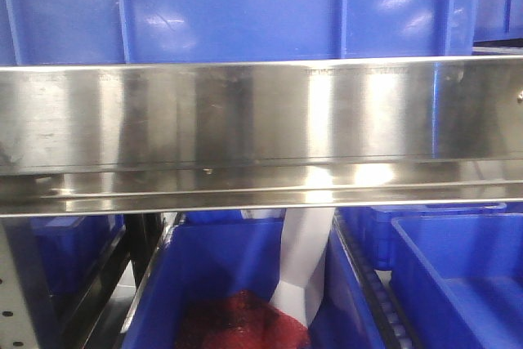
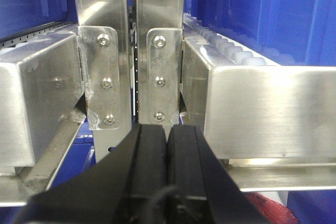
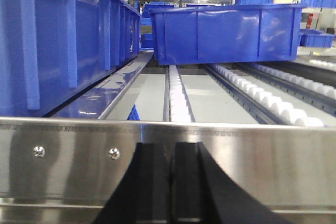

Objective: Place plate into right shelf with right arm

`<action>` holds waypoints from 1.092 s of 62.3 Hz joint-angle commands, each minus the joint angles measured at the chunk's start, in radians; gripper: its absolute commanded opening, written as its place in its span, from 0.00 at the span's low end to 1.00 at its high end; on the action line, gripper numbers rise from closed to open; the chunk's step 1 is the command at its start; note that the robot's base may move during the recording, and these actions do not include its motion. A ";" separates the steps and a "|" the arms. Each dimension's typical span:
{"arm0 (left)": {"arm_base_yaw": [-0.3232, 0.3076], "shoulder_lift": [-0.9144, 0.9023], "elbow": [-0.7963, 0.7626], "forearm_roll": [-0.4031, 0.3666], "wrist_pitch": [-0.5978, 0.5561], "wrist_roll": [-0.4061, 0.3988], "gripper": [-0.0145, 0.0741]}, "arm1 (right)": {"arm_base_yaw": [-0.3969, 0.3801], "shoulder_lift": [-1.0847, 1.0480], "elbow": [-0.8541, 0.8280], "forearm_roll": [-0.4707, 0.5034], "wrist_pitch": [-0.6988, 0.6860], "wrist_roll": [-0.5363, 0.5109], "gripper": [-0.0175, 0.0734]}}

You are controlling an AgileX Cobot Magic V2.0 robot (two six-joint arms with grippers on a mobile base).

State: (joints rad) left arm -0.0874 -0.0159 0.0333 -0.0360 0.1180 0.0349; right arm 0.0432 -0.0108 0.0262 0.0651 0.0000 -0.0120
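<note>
L gripper (image 2: 166,145) fingers pressed together, nothing between, R gripper (image 3: 172,182) fingers likewise closed, both level

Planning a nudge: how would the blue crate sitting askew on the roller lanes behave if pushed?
The blue crate would probably glide easily, since it rests on the roller lanes. Its ribbed plastic walls look stiff. Already askew, it may swivel further rather than travel straight.

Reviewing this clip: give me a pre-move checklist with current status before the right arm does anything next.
1. Plate in view: not ok, no camera shows it.
2. Right gripper holding something: not ok, jaws shut on nothing.
3. Left gripper parked empty: ok, jaws shut, nothing between them.
4. Roller lane ahead of right gripper free: ok as far as the blue crate.
5. Steel rail clearance: cannot tell, it fills the view close to the jaws.
</note>
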 commanded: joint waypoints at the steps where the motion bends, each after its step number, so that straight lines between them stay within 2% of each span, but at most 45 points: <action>1: -0.005 -0.007 0.008 -0.006 -0.087 -0.003 0.11 | -0.008 -0.014 -0.005 -0.011 -0.070 0.034 0.25; 68: -0.005 -0.007 0.008 -0.006 -0.087 -0.003 0.11 | -0.008 -0.014 -0.005 -0.037 -0.006 0.043 0.25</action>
State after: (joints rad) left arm -0.0874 -0.0159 0.0333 -0.0360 0.1180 0.0349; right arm 0.0432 -0.0108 0.0262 0.0407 0.0774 0.0302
